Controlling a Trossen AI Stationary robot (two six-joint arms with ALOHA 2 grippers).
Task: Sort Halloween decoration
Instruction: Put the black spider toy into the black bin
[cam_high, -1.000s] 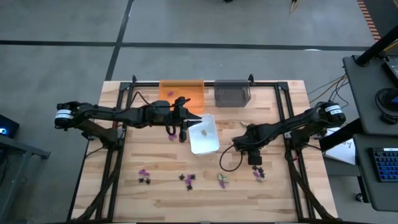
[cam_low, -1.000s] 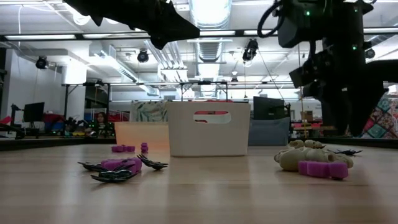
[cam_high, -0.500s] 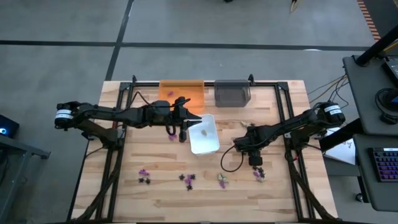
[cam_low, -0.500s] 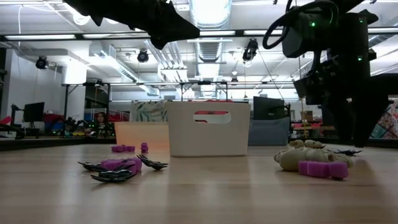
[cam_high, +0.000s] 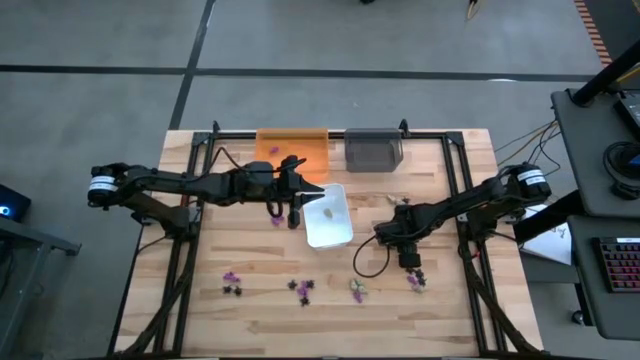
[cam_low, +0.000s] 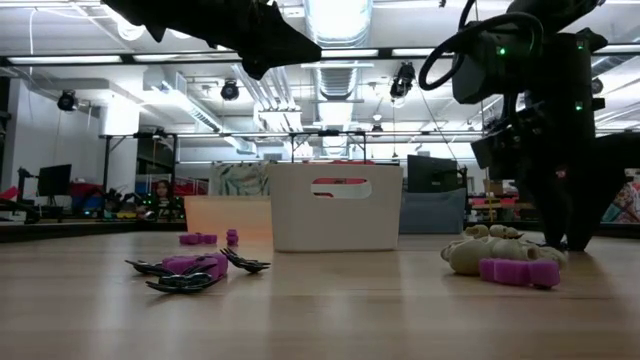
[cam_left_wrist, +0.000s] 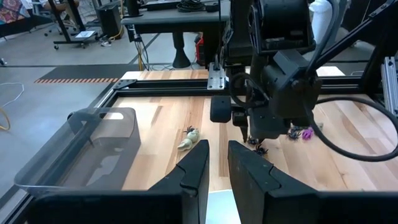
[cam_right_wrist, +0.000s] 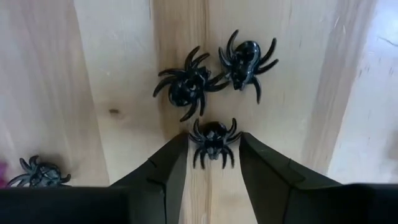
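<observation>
My right gripper (cam_right_wrist: 212, 163) points straight down at the near right of the table, fingers parted, wrist vertical, arm stretched in from the right edge. My left gripper (cam_left_wrist: 216, 163) waits above mid-table, fingers a narrow gap apart, arm reaching level from the left.

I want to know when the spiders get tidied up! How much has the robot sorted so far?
A little is done: one pale piece lies in the white tray and a purple piece in the orange tray. Right now the right gripper is open around a black spider on the table. Two spiders beside it and the pieces along the front wait.
</observation>
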